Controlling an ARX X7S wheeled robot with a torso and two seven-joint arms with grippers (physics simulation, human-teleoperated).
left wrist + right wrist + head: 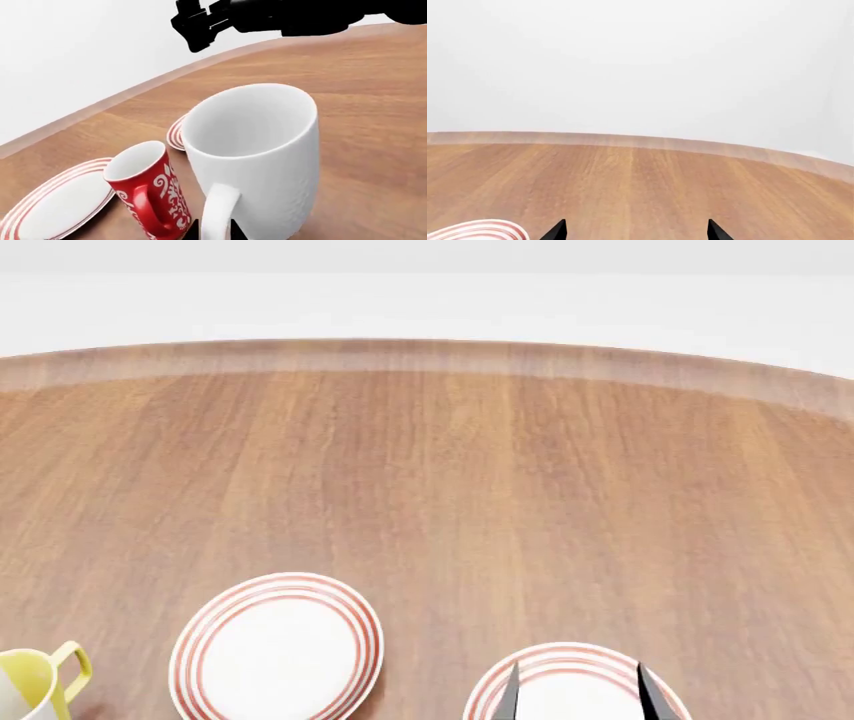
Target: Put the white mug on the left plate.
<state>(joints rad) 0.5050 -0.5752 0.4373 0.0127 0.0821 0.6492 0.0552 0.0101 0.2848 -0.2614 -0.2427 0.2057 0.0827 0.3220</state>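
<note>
The white mug [260,150] fills the left wrist view, tall and plain, with its loop handle toward the camera. My left gripper [208,231] is shut on that handle, one black fingertip on each side. The mug and the left gripper are out of the head view. The left plate [276,648], white with red rings, lies at the front left of the table. A ringed plate [57,202] also shows past the mug in the left wrist view. My right gripper [581,695] is open and empty over the other plate [574,665]; its tips also show in the right wrist view [635,234].
A small red patterned mug [150,192] stands close beside the white mug. A second plate's rim [175,134] shows behind the white mug. A yellow-handled mug [34,680] stands left of the left plate. The right arm [267,17] hangs beyond. The wooden table [441,480] stretches away.
</note>
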